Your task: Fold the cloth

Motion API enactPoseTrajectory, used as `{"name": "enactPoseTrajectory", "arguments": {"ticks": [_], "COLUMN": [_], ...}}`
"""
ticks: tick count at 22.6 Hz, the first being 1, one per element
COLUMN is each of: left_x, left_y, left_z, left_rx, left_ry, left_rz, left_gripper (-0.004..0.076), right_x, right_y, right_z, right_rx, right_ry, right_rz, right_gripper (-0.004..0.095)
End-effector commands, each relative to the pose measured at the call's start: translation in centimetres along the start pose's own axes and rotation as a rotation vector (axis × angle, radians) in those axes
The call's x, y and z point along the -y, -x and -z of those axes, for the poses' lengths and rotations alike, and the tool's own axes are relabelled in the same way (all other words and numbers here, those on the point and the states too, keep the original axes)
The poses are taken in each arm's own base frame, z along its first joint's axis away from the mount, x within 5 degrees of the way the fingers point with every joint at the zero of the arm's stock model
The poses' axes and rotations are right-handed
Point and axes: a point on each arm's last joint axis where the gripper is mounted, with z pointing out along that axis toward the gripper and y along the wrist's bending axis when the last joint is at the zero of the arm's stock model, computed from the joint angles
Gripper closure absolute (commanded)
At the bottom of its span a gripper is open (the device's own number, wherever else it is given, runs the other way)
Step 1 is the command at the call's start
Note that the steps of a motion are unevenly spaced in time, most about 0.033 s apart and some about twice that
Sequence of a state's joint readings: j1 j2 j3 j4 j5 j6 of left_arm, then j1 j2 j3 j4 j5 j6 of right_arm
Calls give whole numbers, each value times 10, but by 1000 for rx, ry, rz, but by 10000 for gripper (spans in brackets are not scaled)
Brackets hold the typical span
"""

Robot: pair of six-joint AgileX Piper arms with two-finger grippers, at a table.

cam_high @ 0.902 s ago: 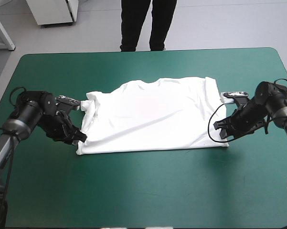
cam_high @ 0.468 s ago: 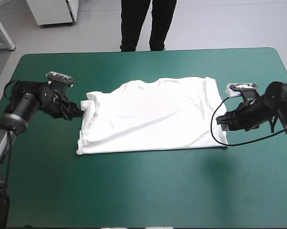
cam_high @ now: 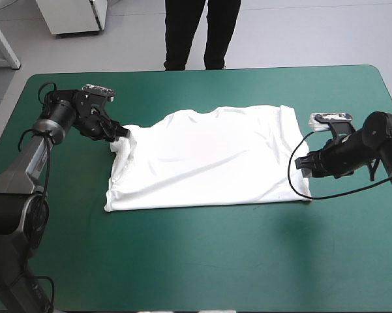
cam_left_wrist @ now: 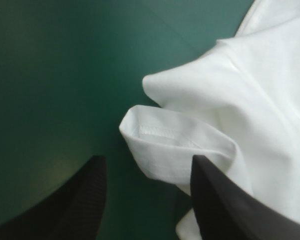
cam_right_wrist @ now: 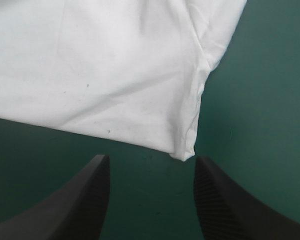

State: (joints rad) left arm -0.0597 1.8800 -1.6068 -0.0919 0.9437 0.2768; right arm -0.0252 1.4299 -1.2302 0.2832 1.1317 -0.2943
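Note:
The white T-shirt [cam_high: 209, 160] lies spread flat in the middle of the teal-green table, neckline toward the far edge, one sleeve bunched at its left side. My left gripper [cam_high: 120, 133] is open at that bunched sleeve; in the left wrist view the hemmed sleeve cuff [cam_left_wrist: 154, 145] sits between the fingers of the left gripper [cam_left_wrist: 147, 195]. My right gripper [cam_high: 304, 166] is open beside the shirt's right edge, apart from it. Just ahead of the right gripper [cam_right_wrist: 152, 192] lies the shirt's corner [cam_right_wrist: 183, 152] on the cover.
Bare teal-green cover [cam_high: 202, 261] stretches between the shirt and the table's near edge, with more of it to the left and right of the shirt.
My left arm swung from the shirt's near left corner toward the far side, reaching the bunched sleeve. My right gripper backed slightly away from the right edge, then held still.

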Motion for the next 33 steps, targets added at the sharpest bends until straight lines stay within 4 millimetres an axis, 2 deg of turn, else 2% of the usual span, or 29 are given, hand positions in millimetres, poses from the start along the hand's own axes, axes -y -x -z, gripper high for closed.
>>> {"name": "enactPoseTrajectory", "arguments": {"ticks": [1,6,10,16,17,19,20,21,22,23,27,29,31,33], "left_x": [-13,-20,-15,-11,-11,-11,-10,-9,-7,-7,-8,-6,3,21], "left_y": [8,7,8,4,4,4,3,3,4,7,31,37,38,38], "left_z": [11,-3,-16,-33,-33,-33,-33,-31,-27,-24,19,38,45,44], "left_rx": [82,63,64,8,7,9,-3,-11,-23,-23,85,122,118,92], "left_ry": [-16,-19,-97,-138,-138,-143,-157,-168,-192,-198,-178,-177,-194,-216], "left_rz": [37,37,42,59,60,71,81,77,71,60,43,38,26,-17], "left_gripper": [344,344,344,351,364,461,569,624,713,748,746,746,746,746], "right_x": [-5,-7,-10,-12,-13,-14,-14,-15,-15,-15,-16,-16,-16,-16], "right_y": [4,10,15,16,16,16,17,17,17,17,16,16,16,16], "right_z": [19,27,35,36,36,36,37,37,37,37,37,37,37,37], "right_rx": [84,118,152,159,159,163,165,166,167,167,160,158,158,159], "right_ry": [6,18,32,54,55,68,77,78,82,82,95,95,98,100], "right_rz": [5,7,8,4,3,-2,-6,-2,-4,-4,-7,-7,-8,-9], "right_gripper": [412,412,412,412,412,412,412,412,412,412,412,412,412,412]}}
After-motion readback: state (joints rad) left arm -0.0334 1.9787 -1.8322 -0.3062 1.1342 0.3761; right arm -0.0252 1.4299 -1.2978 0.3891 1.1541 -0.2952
